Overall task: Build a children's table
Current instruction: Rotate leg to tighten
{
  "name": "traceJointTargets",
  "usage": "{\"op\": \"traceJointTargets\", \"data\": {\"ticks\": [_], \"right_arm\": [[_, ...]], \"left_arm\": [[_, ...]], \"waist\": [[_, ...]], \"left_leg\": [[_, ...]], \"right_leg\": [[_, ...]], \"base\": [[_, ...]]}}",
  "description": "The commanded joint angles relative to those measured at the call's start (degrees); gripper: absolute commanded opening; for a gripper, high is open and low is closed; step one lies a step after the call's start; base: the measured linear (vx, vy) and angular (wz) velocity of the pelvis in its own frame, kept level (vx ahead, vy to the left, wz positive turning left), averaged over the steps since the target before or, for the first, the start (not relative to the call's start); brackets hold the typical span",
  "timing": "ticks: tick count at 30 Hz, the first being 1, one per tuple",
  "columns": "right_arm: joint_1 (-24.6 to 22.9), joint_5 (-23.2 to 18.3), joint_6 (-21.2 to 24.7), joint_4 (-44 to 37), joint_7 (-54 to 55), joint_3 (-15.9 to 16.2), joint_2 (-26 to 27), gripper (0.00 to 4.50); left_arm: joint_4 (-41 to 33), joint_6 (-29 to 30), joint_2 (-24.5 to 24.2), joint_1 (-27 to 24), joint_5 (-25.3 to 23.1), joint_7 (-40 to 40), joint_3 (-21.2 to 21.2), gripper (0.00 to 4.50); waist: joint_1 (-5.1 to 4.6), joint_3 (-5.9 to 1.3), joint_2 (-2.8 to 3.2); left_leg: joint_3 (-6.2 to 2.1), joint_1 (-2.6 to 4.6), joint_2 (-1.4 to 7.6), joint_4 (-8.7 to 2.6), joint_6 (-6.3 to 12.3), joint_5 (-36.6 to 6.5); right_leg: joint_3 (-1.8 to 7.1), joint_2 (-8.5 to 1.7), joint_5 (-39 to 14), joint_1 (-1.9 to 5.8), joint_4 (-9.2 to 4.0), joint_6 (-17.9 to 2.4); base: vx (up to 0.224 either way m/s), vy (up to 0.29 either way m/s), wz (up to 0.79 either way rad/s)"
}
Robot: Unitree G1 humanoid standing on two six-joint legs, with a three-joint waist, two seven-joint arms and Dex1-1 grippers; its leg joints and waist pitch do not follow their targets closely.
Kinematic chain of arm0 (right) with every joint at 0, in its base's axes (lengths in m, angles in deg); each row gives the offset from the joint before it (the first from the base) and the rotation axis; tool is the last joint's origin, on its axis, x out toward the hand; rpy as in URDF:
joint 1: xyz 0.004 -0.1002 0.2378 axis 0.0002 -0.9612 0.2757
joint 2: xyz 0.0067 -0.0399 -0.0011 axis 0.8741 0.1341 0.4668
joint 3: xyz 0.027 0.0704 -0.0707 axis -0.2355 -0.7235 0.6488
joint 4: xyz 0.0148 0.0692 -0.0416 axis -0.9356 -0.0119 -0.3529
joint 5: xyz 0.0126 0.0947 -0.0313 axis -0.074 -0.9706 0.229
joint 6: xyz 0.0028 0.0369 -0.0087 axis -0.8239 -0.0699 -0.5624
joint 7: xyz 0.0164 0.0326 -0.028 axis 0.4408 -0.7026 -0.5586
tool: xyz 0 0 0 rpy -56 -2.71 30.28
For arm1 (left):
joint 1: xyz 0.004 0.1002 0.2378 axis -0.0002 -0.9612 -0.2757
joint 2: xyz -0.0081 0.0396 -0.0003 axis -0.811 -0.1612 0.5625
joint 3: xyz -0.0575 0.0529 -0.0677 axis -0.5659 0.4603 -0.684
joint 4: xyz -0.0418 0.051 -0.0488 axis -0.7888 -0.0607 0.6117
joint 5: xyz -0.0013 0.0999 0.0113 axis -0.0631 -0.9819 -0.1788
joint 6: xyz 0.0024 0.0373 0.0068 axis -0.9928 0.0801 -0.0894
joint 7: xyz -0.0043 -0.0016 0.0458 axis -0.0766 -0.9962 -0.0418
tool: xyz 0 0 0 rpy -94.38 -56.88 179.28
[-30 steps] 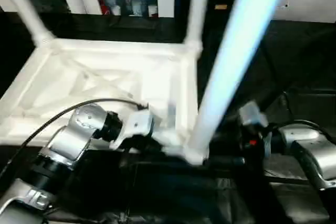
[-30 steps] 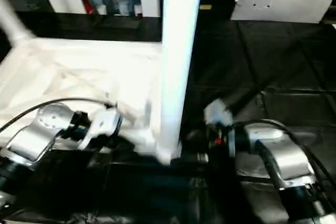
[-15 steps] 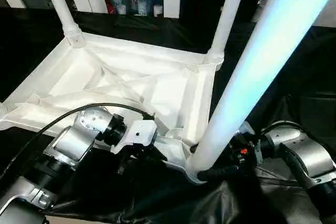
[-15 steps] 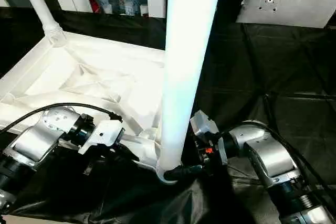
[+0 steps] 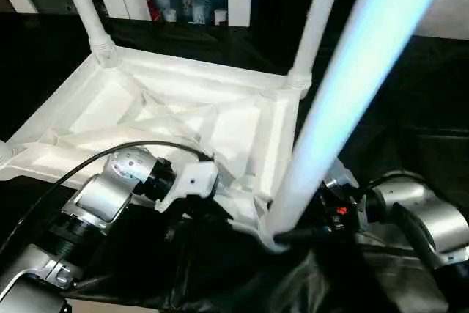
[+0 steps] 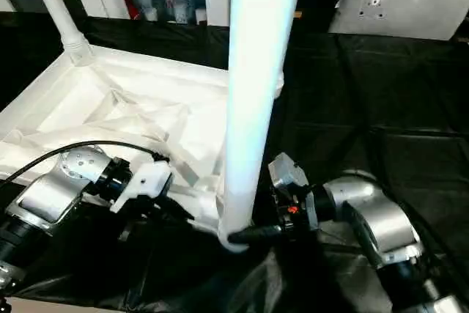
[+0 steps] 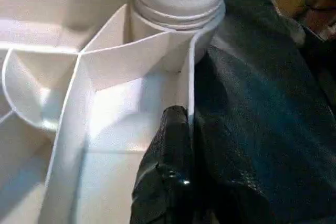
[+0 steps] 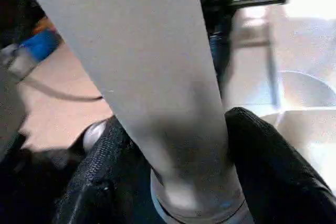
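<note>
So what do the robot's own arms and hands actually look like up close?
Both forearms are rounded silver metal with black joint rings. The left arm has a thin black cable arching over it and a white block at the wrist. The right arm carries a grey wrist block with a small red mark. Each hand ends in two black fingers.

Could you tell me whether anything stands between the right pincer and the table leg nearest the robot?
Nothing visible does. The right pincer has a black finger on each side of the leg, closed against it just above the corner socket of the table top.
</note>
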Motion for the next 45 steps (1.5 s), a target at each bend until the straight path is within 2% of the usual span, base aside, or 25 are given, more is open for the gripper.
{"op": "traceJointTargets", "data": {"ticks": [1,2,3,5,6,9,11,12,13,14,15,18,21,22,24,26,28,31,33,35,39,41,42,44,45], "right_arm": [[-0.82,-0.96,2.4,-1.41,8.38,-0.36,4.03,2.27],[-0.82,-0.96,2.4,-1.41,8.38,-0.36,4.03,2.27],[-1.91,-0.12,4.09,-2.47,16.63,-2.02,8.28,2.24],[-2.29,0.76,5.35,-2.83,22.26,-3.11,11.18,2.22],[-2.21,1.93,6.79,-2.79,28.59,-4.28,14.77,2.22],[-1.69,4.4,8.75,-2.38,38.41,-5.94,20.1,2.21],[-1.38,5.43,8.85,-2.06,41.02,-6.17,21.47,2.2],[-0.82,6.72,9.63,-1.42,46.32,-7.08,24.49,2.2],[-0.64,7.19,10.42,-1.39,49.1,-7.64,26.16,2.2],[-0.64,7.19,10.42,-1.39,49.1,-7.64,26.16,2.18],[0.32,9.81,10.16,-0.32,54.25,-7.7,28.53,2.17],[2.41,12.67,9.58,2.37,62.76,-9.3,32.71,2.17],[3.84,13.57,8.01,4.08,67.09,-10.74,35.29,2.17],[4.23,13.57,6.97,4.49,67.68,-11.0,35.7,2.67],[4.29,13.47,6.46,4.38,68.13,-11.89,36.29,2.79],[4.09,13.82,6.02,4.27,67.7,-12.08,35.93,2.85],[3.67,13.84,5.02,3.99,66.19,-12.26,34.68,3.23],[3.12,13.46,4.05,3.4,64.43,-12.44,33.18,3.25],[1.62,11.69,2.28,1.43,58.06,-12.42,28.92,3.65],[0.81,10.58,2.52,0.26,54.31,-12.68,26.24,3.68],[-0.85,8.8,1.92,-2.11,44.52,-11.64,19.63,4.12],[-1.15,8.36,1.47,-2.44,41.7,-11.61,17.74,4.12],[-1.36,7.17,0.44,-2.43,35.58,-11.54,13.33,4.25],[-1.36,6.52,-0.27,-2.34,32.21,-11.34,11.0,4.39],[-1.32,5.42,-0.48,-2.31,27.89,-10.96,8.19,4.39]], "left_arm": [[-2.18,5.02,4.11,-0.19,0.95,5.35,0.66,0.0],[-2.18,5.02,4.11,-0.19,0.95,5.35,0.66,0.0],[-2.81,9.84,6.81,0.16,0.28,10.65,-0.48,0.0],[-3.14,12.17,8.39,0.33,-0.29,13.42,-0.88,0.0],[-3.16,14.47,10.7,0.67,-1.26,17.14,-1.27,0.0],[-2.77,18.25,14.73,1.29,-2.75,23.48,-1.96,0.0],[-2.05,19.01,16.09,1.69,-3.34,25.83,-2.4,0.0],[-0.58,20.71,18.71,2.6,-4.56,30.52,-3.19,0.0],[-0.13,21.94,20.09,3.03,-5.36,33.04,-3.74,0.0],[-0.13,21.94,20.09,3.03,-5.36,33.04,-3.74,0.0],[1.32,23.4,22.79,4.05,-6.61,38.3,-5.26,0.0],[3.34,24.21,26.48,5.47,-8.47,45.68,-7.13,0.0],[3.79,24.14,28.17,6.0,-9.36,49.08,-7.47,0.0],[3.64,23.83,28.42,6.02,-9.45,49.51,-7.24,0.0],[3.05,23.25,28.03,5.8,-9.88,48.83,-6.64,0.0],[2.6,22.96,27.36,5.43,-10.17,47.77,-6.24,0.0],[2.07,21.93,25.98,4.7,-10.17,45.72,-5.52,0.0],[1.46,20.8,24.56,3.9,-9.84,43.74,-4.85,0.0],[1.08,19.44,21.82,2.76,-9.22,40.55,-4.43,0.0],[1.12,17.49,19.92,2.15,-8.77,37.75,-4.03,0.0],[1.46,13.94,16.53,0.97,-7.53,33.05,-3.94,0.0],[1.57,12.44,15.38,0.6,-7.09,31.29,-3.78,0.0],[1.23,8.78,12.41,-0.58,-5.6,25.89,-3.21,0.0],[0.88,6.6,10.62,-1.26,-4.8,22.64,-2.8,0.0],[0.63,4.7,8.43,-1.96,-4.16,18.99,-2.29,0.0]], "waist": [[-0.46,-3.13,-0.8],[-0.6,-3.05,-0.85],[-0.77,-2.79,-0.82],[-1.31,-2.61,-0.92],[-2.17,-2.61,-0.85],[-3.3,-2.6,-0.79],[-3.6,-2.75,-0.82],[-3.9,-2.81,-0.84],[-4.05,-2.64,-0.74],[-4.0,-2.79,-0.77],[-4.09,-2.79,-0.69],[-4.28,-2.8,-0.6],[-4.12,-3.07,-0.59],[-4.18,-3.19,-0.64],[-4.15,-3.14,-0.62],[-4.14,-3.09,-0.67],[-4.08,-3.02,-0.56],[-4.19,-3.07,-0.53],[-4.0,-3.18,-0.57],[-4.22,-3.26,-0.82],[-4.0,-3.11,-0.74],[-4.0,-3.24,-0.75],[-3.99,-3.28,-0.72],[-3.92,-3.3,-0.74],[-3.83,-3.18,-0.64]], "left_leg": [[-1.53,0.96,3.58,-3.91,4.31,-10.28],[-1.36,1.11,3.6,-3.89,3.89,-10.7],[-1.47,1.23,3.64,-4.07,3.01,-11.82],[-1.93,1.1,3.45,-4.52,1.4,-13.36],[-2.37,0.78,3.21,-4.72,0.43,-14.66],[-2.44,0.85,3.16,-4.79,-0.08,-15.43],[-2.42,0.7,3.09,-4.72,0.11,-14.43],[-2.18,0.75,2.92,-4.68,0.95,-13.27],[-1.94,1.18,2.94,-4.63,1.17,-13.47],[-1.87,1.37,2.91,-4.48,1.24,-13.52],[-1.86,1.13,2.86,-4.51,1.46,-12.37],[-1.87,1.22,2.99,-4.63,1.21,-12.17],[-1.91,1.08,2.97,-4.6,1.64,-10.81],[-1.7,1.05,2.91,-4.48,2.35,-9.65],[-1.64,0.95,2.83,-4.44,3.21,-9.01],[-1.65,0.93,2.83,-4.49,3.59,-9.05],[-1.68,0.95,2.93,-4.58,3.52,-9.23],[-1.7,0.87,2.99,-4.6,3.65,-9.07],[-1.66,0.88,3.07,-4.44,4.32,-8.25],[-1.63,0.45,2.95,-4.31,5.58,-6.52],[-1.46,0.65,2.9,-4.2,6.28,-6.84],[-1.44,0.71,2.92,-4.11,6.41,-6.82],[-1.48,0.75,3.04,-4.11,6.74,-6.32],[-1.55,0.8,3.15,-4.12,7.13,-6.53],[-1.45,0.98,3.21,-4.12,7.23,-7.11]], "right_leg": [[3.54,-5.63,-19.02,2.79,-5.18,-11.82],[3.67,-5.6,-20.3,2.56,-5.45,-11.2],[3.73,-5.58,-22.98,2.37,-5.74,-10.59],[3.46,-5.52,-26.81,2.47,-5.94,-9.25],[3.28,-5.73,-29.64,2.83,-6.15,-7.71],[3.39,-5.65,-29.55,2.64,-6.38,-7.2],[3.37,-5.68,-27.84,2.8,-6.31,-7.4],[3.4,-5.41,-25.18,2.77,-6.44,-7.64],[3.54,-5.28,-24.57,2.27,-6.65,-8.21],[3.63,-5.29,-24.15,2.22,-6.62,-8.48],[3.63,-5.19,-22.29,2.5,-6.43,-8.86],[3.57,-5.03,-19.57,2.37,-6.18,-9.98],[3.56,-5.1,-16.29,2.85,-6.0,-10.17],[3.62,-5.1,-12.85,2.86,-5.84,-10.69],[3.65,-5.1,-11.63,3.04,-5.75,-10.94],[3.57,-5.12,-12.13,3.1,-5.83,-10.76],[3.55,-5.12,-13.03,3.07,-5.92,-10.47],[3.54,-5.06,-11.98,3.2,-5.77,-10.57],[3.59,-5.11,-9.85,3.45,-5.61,-10.81],[3.52,-5.09,-6.97,3.79,-5.24,-11.96],[3.49,-5.04,-9.06,3.73,-5.5,-12.02],[3.48,-4.95,-8.92,3.78,-5.48,-12.04],[3.45,-4.97,-8.06,3.62,-5.33,-12.45],[3.44,-5.01,-8.04,3.77,-5.27,-12.63],[3.5,-5.01,-8.75,3.51,-5.35,-12.72]], "base": [[0.0,0.0,0.0],[0.0,0.0,0.0],[0.0,0.0,0.0],[0.0,0.0,0.0],[0.0,0.0,0.0],[0.0,0.0,0.0],[0.0,0.0,0.0],[0.0,0.0,0.0],[0.0,0.0,0.0],[0.0,0.0,0.0],[0.0,0.0,0.0],[0.0,0.0,0.0],[0.0,0.0,0.0],[0.0,0.0,0.0],[0.0,0.0,0.0],[0.0,0.0,0.0],[0.0,0.0,0.0],[0.0,0.0,0.0],[0.0,0.0,0.0],[0.0,0.0,0.0],[0.0,0.0,0.0],[0.0,0.0,0.0],[0.0,0.0,0.0],[0.0,0.0,0.0],[0.0,0.0,0.0]]}}
